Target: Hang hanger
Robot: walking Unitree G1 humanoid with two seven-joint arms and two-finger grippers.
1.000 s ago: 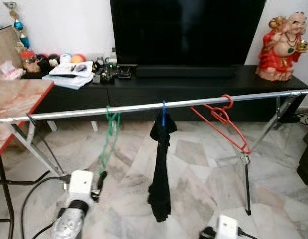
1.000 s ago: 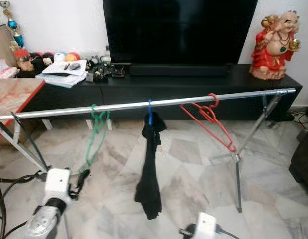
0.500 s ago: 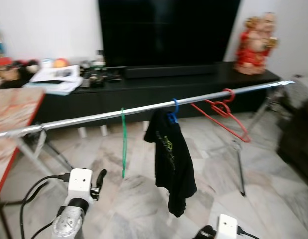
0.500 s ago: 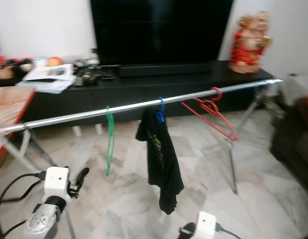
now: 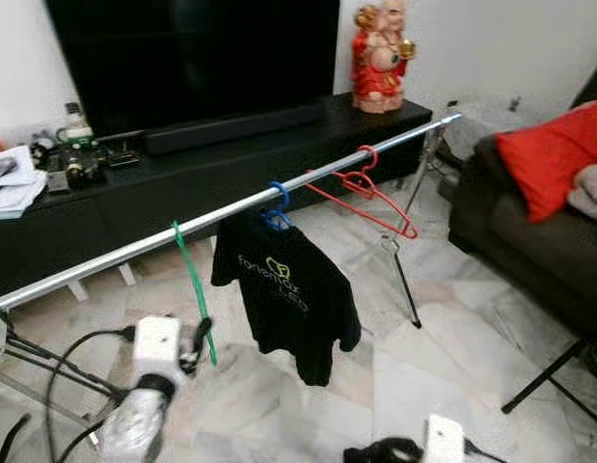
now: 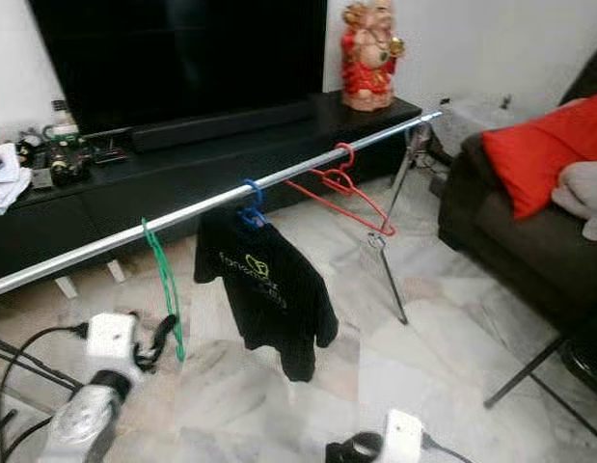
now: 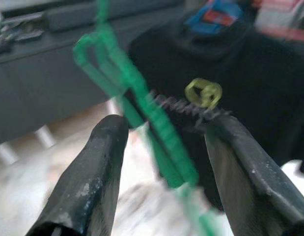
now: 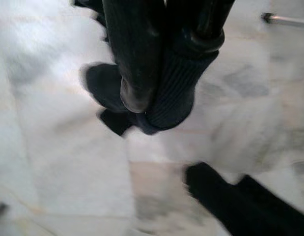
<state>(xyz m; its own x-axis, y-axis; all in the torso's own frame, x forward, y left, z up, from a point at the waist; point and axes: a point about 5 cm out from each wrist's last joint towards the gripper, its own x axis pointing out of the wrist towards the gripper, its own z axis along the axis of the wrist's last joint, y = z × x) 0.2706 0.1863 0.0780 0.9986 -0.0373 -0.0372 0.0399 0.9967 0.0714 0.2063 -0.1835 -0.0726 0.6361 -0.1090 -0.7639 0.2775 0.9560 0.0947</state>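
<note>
The green hanger [image 5: 194, 300] hangs on the silver rail [image 5: 134, 251] beside a black shirt [image 5: 288, 294], the left gripper [image 7: 164, 147] with fingers apart around it, the right gripper [image 8: 156, 105] pressed together.

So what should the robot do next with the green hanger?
Probably draw the left gripper back. The green hanger already hangs by its hook on the silver rail, and the jaws stand open around it, so nothing more needs holding.

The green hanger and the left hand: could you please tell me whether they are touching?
Apart. In the left wrist view the green hanger runs through the open left hand, with a gap visible between it and each finger.
</note>
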